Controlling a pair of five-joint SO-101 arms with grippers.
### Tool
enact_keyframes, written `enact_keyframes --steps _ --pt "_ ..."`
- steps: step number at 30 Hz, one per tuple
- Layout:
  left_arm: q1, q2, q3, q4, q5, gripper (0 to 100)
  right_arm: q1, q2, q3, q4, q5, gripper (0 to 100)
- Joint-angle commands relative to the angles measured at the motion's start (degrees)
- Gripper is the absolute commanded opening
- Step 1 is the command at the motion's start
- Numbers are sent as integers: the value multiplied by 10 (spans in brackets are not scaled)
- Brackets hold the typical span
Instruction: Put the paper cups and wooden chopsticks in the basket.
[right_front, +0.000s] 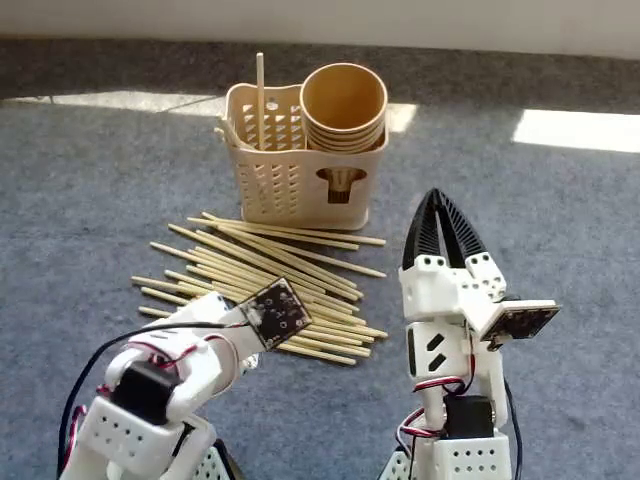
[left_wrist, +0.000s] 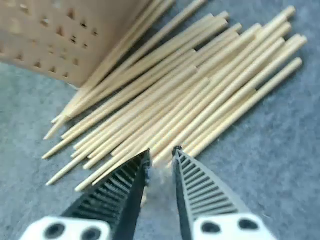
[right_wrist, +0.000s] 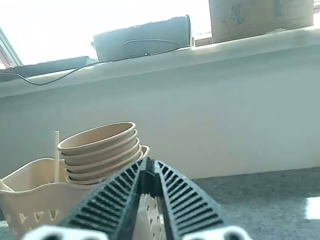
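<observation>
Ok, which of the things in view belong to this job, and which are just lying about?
Job: basket, stacked paper cups in it, one chopstick standing in it, loose chopsticks on the mat.
Lying about: dark tray and cardboard box on the windowsill behind.

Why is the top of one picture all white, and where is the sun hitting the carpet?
Right wrist view: the window behind the cups glares white with daylight. High view: sun patches lie on the carpet behind the basket. Left wrist view: the chopsticks are evenly lit, with no glare.
</observation>
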Motion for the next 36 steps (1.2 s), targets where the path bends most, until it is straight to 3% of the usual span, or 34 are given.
enact_keyframes --steps 1,5,12,29,36 --pt "27 117 -29 -40 -12 110 7 -11 61 0 -4 5" --pt "37 221 -38 -76 -14 165 6 -11 61 0 -3 5" --pt "47 352 -58 -145 -41 155 5 -11 61 1 -2 5" --pt "47 620 -211 -149 -42 126 5 -11 61 1 -2 5" --pt "9 713 -269 -144 -42 87 5 -11 61 1 -1 5"
